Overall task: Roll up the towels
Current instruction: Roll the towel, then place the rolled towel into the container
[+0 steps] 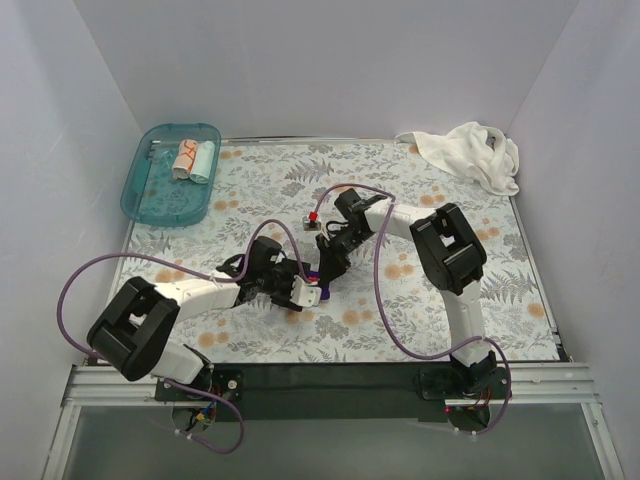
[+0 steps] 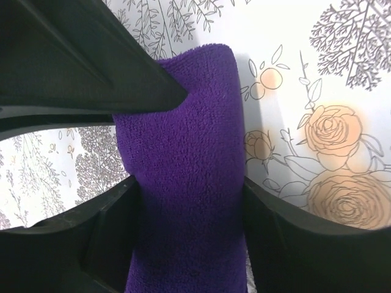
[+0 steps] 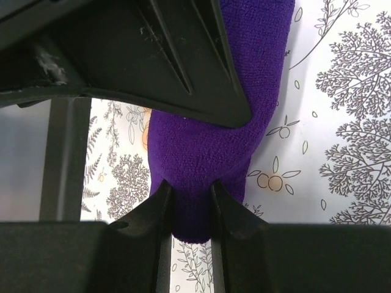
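The right gripper (image 3: 208, 160) pinches an end of the rolled purple towel (image 2: 195, 201) on the table (image 1: 470, 330), while the left gripper (image 2: 183, 146) sits half-open astride it, hold unclear, so uneven pulling could unroll it.

A tabletop enclosed by plain white walls: a back wall (image 1: 330, 60), a left wall (image 1: 50, 180) and a right wall (image 1: 600, 200), all bare and matte. The table is covered edge to edge by a pale floral-patterned sheet (image 1: 260, 190) printed with grey ferns, leafy sprigs and soft orange roses. A silver aluminium rail (image 1: 560, 382) runs along the near edge, with a grey-green surface (image 1: 330, 440) below it. The light is bright and even, casting only faint shadows.
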Motion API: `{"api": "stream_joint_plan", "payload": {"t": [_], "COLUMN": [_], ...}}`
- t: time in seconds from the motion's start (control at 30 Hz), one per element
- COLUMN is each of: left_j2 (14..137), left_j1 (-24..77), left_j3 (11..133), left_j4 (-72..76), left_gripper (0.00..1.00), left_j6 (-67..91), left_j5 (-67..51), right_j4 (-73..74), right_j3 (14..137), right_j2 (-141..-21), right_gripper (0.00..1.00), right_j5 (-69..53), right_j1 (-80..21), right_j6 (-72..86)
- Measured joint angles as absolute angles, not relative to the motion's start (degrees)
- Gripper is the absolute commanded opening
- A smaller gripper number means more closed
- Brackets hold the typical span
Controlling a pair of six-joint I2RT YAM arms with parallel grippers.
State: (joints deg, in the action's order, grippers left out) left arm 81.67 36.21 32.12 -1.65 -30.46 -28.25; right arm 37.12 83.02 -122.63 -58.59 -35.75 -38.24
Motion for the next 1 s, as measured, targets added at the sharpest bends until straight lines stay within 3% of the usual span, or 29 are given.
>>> {"api": "stream_joint_plan", "payload": {"t": [0.13, 0.23, 0.33, 0.37, 0.7, 0.83, 1.0], "left_j2": [83.0, 84.5, 86.0, 86.3, 84.5, 84.7, 90.1], "left_j1": [36.1, 36.1, 36.0, 36.0, 35.9, 33.1, 21.9], "left_j3": [33.3, 35.4, 38.0, 38.8, 40.3, 42.6, 54.4], "left_j4": [-2.5, -4.6, -7.6, -8.6, -15.5, -20.8, -33.0], "left_gripper": [0.39, 0.32, 0.27, 0.25, 0.0, 0.0, 0.0], "left_j6": [-31.2, -30.9, -29.5, -29.0, -19.5, -13.3, -5.2], "left_j5": [-28.1, -28.1, -28.1, -28.2, -28.2, -29.8, -32.6], "right_j4": [39.3, 40.6, 41.9, 42.0, 45.0, 46.8, 48.6], "right_j3": [85.0, 85.9, 86.4, 86.4, 82.0, 79.2, 75.7], "right_j2": [-124.6, -125.3, -125.5, -125.5, -117.0, -108.1, -97.4], "right_gripper": [0.15, 0.34, 0.7, 0.98, 0.98, 0.98, 0.99], "right_j5": [-60.2, -60.6, -59.7, -59.0, -53.9, -52.4, -52.0], "right_j1": [-35.2, -34.8, -34.0, -33.5, -22.3, -16.2, -9.9], "right_j6": [-37.9, -37.5, -36.9, -36.7, -34.0, -33.6, -34.3]}}
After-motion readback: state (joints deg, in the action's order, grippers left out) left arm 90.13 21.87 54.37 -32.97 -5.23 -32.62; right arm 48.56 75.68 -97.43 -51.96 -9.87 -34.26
